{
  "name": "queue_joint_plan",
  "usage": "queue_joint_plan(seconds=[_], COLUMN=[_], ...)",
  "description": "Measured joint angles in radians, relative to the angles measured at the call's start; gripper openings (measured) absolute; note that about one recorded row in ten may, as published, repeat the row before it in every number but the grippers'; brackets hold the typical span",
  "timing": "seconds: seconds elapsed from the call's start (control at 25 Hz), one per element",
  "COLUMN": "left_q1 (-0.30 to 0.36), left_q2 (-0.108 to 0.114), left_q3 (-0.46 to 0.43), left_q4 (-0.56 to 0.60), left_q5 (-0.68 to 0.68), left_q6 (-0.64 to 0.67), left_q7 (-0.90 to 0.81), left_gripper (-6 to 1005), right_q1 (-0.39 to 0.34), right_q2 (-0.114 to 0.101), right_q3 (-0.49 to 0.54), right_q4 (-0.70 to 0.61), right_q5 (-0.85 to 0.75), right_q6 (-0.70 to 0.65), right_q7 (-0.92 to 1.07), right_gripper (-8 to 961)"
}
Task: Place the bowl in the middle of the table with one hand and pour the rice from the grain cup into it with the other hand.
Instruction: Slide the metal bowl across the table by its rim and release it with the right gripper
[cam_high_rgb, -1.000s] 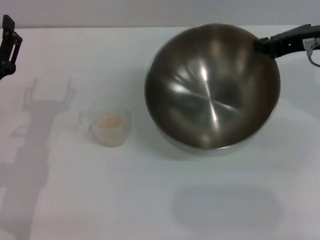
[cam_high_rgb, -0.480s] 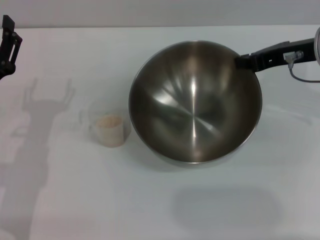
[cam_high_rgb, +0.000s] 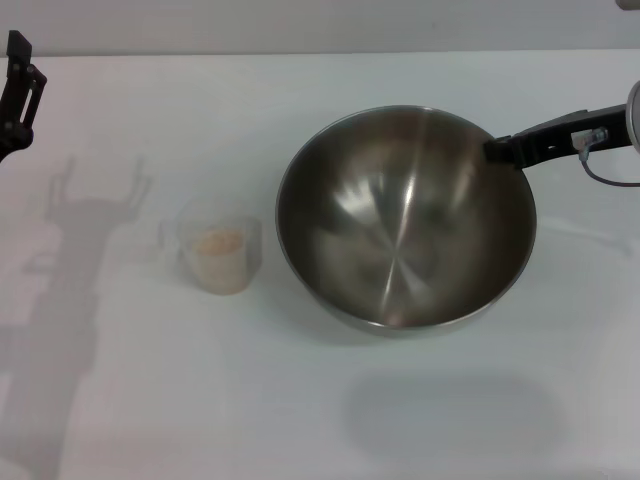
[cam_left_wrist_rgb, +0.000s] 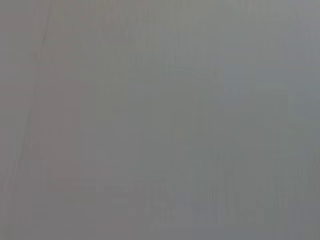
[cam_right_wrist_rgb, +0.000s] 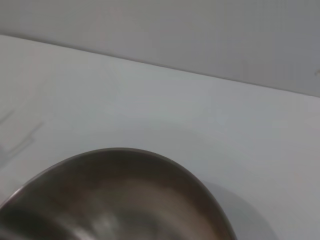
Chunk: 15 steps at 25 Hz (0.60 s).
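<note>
From above, the wide, shiny stainless-steel mixing bowl sits on the plain white counter, a little right of the middle, its brushed grey inside bare. The right end effector, black and slim, reaches in from the right edge and is clamped on the bowl's far right rim. Just beside the bowl on its left, not touching it, stands the small clear frosted plastic grain cup, upright, with a low heap of pale beige rice inside it. The left end effector hangs at the far left edge, well apart from the cup; only a part of its black frame shows, and it is open. Its shadow lies across the counter near the cup.

The left wrist camera gives only a flat grey field with nothing to make out.

The right wrist camera looks over the curved steel rim of the bowl onto the white counter beyond it, with a grey wall behind.
</note>
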Motion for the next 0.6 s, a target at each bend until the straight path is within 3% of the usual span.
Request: queue_joint_plan(seconds=[0.48,0.6], left_q1=[0.015,0.018], left_q2=[-0.002,-0.002], left_q3=[0.002,0.002], left_q4=[-0.005,-0.004], left_q5=[0.001,0.001], left_q6=[0.005,0.005], left_q7=[0.000,0.000], left_gripper=[863,863], right_q1=[0.015,0.015], right_q2=[0.000,0.000], right_q3=[-0.010,-0.010], right_q4=[-0.020,-0.040], right_q5=[-0.051,-0.060], right_q6=[-0.013,-0.035], right_q7=[-0.003,-0.004], right_gripper=[49,163])
